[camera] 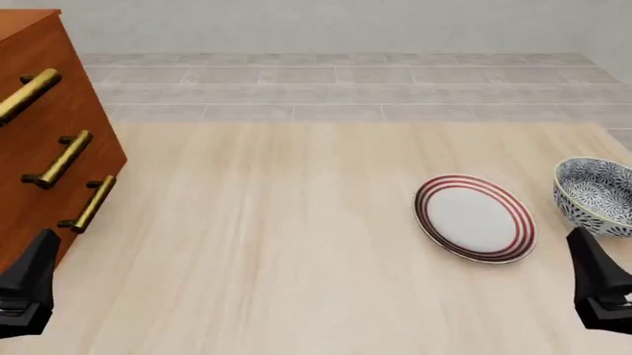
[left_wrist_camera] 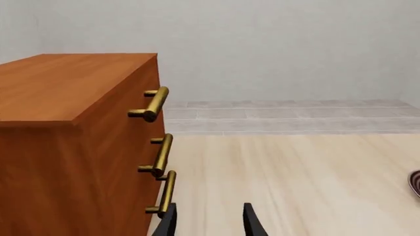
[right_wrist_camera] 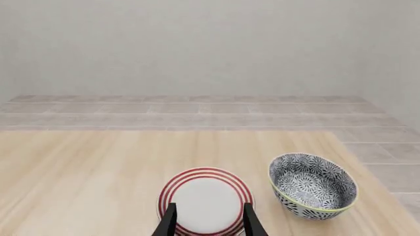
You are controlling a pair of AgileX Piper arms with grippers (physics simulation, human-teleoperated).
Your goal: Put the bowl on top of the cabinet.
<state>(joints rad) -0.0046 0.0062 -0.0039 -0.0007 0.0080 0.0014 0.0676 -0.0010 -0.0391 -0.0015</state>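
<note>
The bowl, white with a dense dark-blue pattern and a pale rim, sits upright on the table at the far right. In the right wrist view the bowl is ahead of my right gripper and off to one side; that gripper is open and holds nothing. The reddish-brown cabinet with brass bar handles stands at the far left. Its flat top carries nothing. My left gripper is open beside the cabinet's lowest handle. Both the left gripper and right gripper hover near the table's front edge.
A flat white plate with red rings lies just left of the bowl, and the plate is straight ahead of the right fingers. The wooden table ends at a grey tiled floor beyond.
</note>
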